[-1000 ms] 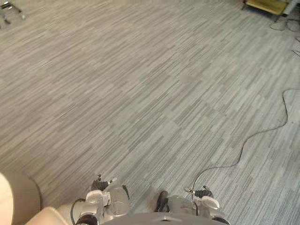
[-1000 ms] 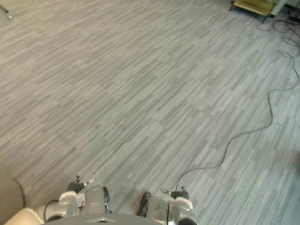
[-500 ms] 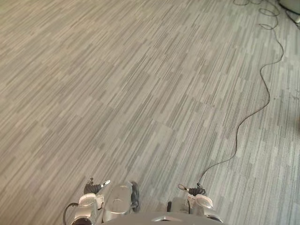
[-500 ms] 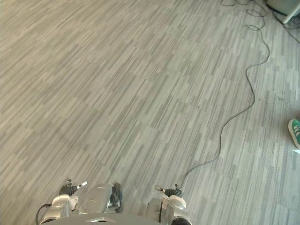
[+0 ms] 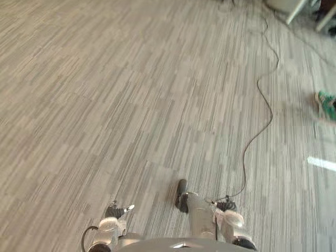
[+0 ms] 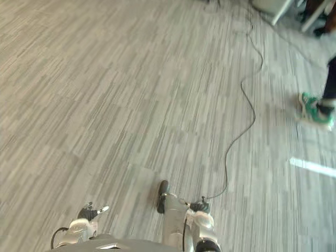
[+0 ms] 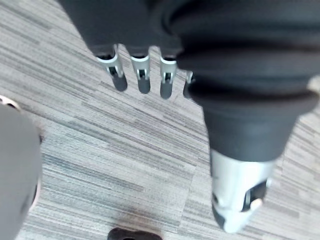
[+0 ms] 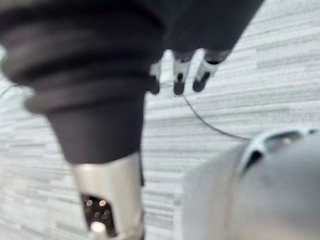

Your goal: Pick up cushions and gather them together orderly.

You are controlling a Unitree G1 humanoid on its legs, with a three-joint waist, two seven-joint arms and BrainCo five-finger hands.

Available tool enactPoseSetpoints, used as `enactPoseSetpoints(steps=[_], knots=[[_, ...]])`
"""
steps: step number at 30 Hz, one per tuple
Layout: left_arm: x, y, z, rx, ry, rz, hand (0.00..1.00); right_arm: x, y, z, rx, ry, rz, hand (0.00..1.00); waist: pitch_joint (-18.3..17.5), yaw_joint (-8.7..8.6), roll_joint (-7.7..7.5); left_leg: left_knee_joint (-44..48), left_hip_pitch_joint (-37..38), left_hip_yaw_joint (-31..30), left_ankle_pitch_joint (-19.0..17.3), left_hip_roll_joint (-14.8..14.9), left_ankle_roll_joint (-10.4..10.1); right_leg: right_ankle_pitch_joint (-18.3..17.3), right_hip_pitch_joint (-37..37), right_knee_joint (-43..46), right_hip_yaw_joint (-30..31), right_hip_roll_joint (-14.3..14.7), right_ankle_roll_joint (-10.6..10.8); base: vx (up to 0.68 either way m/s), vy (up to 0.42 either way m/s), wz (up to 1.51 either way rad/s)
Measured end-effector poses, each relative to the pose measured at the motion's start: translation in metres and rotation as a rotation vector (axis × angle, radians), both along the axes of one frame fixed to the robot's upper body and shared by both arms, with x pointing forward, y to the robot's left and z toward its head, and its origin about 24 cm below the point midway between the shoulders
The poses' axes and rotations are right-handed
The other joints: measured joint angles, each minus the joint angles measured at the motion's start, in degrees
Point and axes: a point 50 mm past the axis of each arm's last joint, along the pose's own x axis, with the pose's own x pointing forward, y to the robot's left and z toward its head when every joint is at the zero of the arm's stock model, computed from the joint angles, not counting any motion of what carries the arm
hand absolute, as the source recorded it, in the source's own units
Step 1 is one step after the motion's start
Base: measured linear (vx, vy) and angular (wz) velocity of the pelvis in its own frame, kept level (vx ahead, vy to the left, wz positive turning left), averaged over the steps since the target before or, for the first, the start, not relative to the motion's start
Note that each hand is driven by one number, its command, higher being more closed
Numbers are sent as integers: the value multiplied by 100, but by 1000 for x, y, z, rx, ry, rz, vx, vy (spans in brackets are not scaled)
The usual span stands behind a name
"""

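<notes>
My left hand [image 5: 112, 212] hangs low beside my body at the bottom of the eye views, over grey striped carpet [image 5: 131, 94]. In the left wrist view its fingers [image 7: 141, 76] point straight down at the floor and hold nothing. My right hand [image 5: 227, 206] hangs the same way on the other side. Its fingers [image 8: 179, 80] are straight and its thumb [image 8: 111, 200] stands apart, with carpet and a black cable beyond them.
A person's green shoe [image 6: 316, 109] and dark trouser leg [image 6: 331, 79] stand on the carpet at the right. White furniture legs [image 6: 279, 9] rise at the far right corner. Open floor stretches ahead and to the left.
The camera has swung round: the beige cushion at the lower left slid out of the picture, and a person's green shoe came in at the right. Both hands still hang open.
</notes>
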Motion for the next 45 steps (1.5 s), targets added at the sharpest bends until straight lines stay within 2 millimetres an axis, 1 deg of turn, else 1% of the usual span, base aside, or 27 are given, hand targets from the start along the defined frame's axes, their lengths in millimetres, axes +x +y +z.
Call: enactPoseSetpoints(steps=[1,2,5,7,9,12,15,18,19,20,21,22,25,26,27,28,29,30,31,33,34,35,39,41,42,44,45], knots=[[0,-3,0,-9,-1,5,0,-1,0,0,-1,3,-1,0,-13,-19,40,250,12,-105,190,88,-42,-221,102,133,-50,81,-3,376,-196,5],[1,-5,0,-15,-7,7,0,-2,-1,0,-5,4,-1,0,7,-52,133,1096,-196,-390,411,270,19,-475,376,152,-153,195,-7,460,-231,2],[-4,-3,-1,-16,0,27,0,-9,-2,-3,-7,20,3,0,-10,7,336,3698,-1255,-865,2067,741,-52,-890,1175,-143,-120,583,-139,366,-93,-19],[-8,-1,-2,-16,4,23,0,-13,-2,-4,-17,34,12,0,-72,42,447,4931,-1936,-759,1587,957,32,-1012,1571,-342,-36,731,-197,372,4,-34],[-2,2,2,-5,-32,19,0,-17,-2,-6,-15,50,9,0,-22,141,369,5390,-2690,-449,1035,928,113,-1084,2171,-757,142,740,-132,368,11,-24],[2,4,6,3,-71,18,0,-23,-2,-10,-10,80,7,0,-35,207,372,5014,-3450,-240,646,776,117,-1081,2843,-1401,267,695,-69,372,77,-23],[9,4,10,6,-105,17,0,-24,3,-14,7,110,13,0,-26,376,330,3596,-3793,104,283,637,155,-982,3336,-1868,493,567,222,447,176,-36],[12,4,12,8,-114,15,0,-22,7,-15,16,119,28,0,-25,420,225,1158,-3835,271,687,206,-6,-1041,3793,-2319,522,262,409,458,223,-11],[13,4,12,6,-114,15,0,-24,4,-16,14,128,20,0,-26,463,180,215,-3668,284,1597,36,-25,-1143,3992,-2503,576,155,499,549,287,-7],[17,3,13,9,-125,0,0,-25,7,-19,26,150,24,0,-29,526,117,263,-3580,381,1655,-115,289,-1173,4148,-2623,721,67,460,761,418,-3],[20,10,15,26,-133,-3,0,-18,13,-19,39,147,40,0,-16,528,60,691,-3721,334,1240,-150,473,-875,4165,-2594,838,22,412,531,296,3],[21,12,15,28,-134,2,0,-18,14,-19,40,144,44,0,-13,551,48,866,-3743,313,1117,-162,544,-822,4163,-2527,873,-8,454,424,267,10],[17,20,14,38,-119,15,0,-23,13,-20,33,160,53,0,-133,557,-150,1461,-3686,330,569,-313,859,-917,4078,-1691,1156,-244,654,397,230,14],[14,25,12,49,-102,13,0,-25,12,-21,29,168,56,0,-218,538,-283,1532,-3555,364,277,-459,883,-979,3701,-679,1303,-390,1017,544,286,10],[13,27,12,56,-97,10,0,-25,12,-21,29,169,57,0,-236,527,-337,1540,-3482,386,173,-518,884,-924,3448,-70,1387,-450,1178,500,230,8],[11,30,11,65,-83,-3,0,-26,12,-21,31,170,58,0,-224,467,-424,1552,-3299,387,4,-628,880,-696,2967,1193,1620,-475,1594,457,156,17],[8,34,9,78,-58,-14,0,-30,12,-23,32,180,56,0,-227,391,-460,1552,-3063,367,-111,-697,871,-552,2536,2339,1668,-490,1853,444,124,23],[4,37,7,84,-37,-14,0,-36,11,-25,32,195,53,0,-221,356,-458,1494,-2766,370,-159,-758,881,-565,2240,3208,1511,-535,1818,341,76,21],[2,37,6,85,-26,-13,0,-39,11,-25,32,203,52,0,-219,339,-457,1428,-2607,372,-159,-787,881,-586,2112,3478,1382,-578,1777,324,65,10],[-5,38,3,85,-3,-9,0,-41,9,-25,32,196,48,0,-202,294,-409,1076,-2095,367,-159,-828,882,-754,1736,3856,970,-662,1393,378,40,1],[-7,37,3,83,6,-9,0,-37,7,-23,31,176,59,0,-188,275,-369,782,-1745,311,-161,-836,885,-933,1407,3807,628,-677,1090,273,-3,4],[-7,37,2,81,6,-9,0,-36,7,-22,31,168,61,0,-183,263,-358,705,-1668,266,-164,-838,891,-980,1281,3736,512,-677,1020,322,-44,17],[-4,28,2,59,-1,-9,0,-33,4,-20,26,141,41,0,-109,202,-321,-1,-793,68,-189,-766,857,-1333,1030,2104,-87,-599,661,286,-97,21],[-5,25,1,52,3,-10,0,-31,3,-18,21,131,43,0,-112,178,-252,-161,-648,33,-266,-655,718,-1289,917,1328,-129,-457,624,238,-118,5],[-5,21,1,50,7,-23,0,-25,4,-16,20,110,43,0,-97,120,-237,-263,-537,-5,-370,-534,530,-869,810,-244,-115,-282,673,315,-191,11],[-5,19,0,50,14,-44,0,-26,4,-16,20,109,41,0,-82,98,-286,-324,-471,-68,-453,-524,401,-469,787,-1204,-13,-268,736,322,-207,21],[-3,17,0,49,12,-52,0,-26,2,-16,23,108,27,0,-34,92,-342,-345,-297,-160,-601,-528,276,-71,744,-1937,185,-294,776,369,-236,31]])
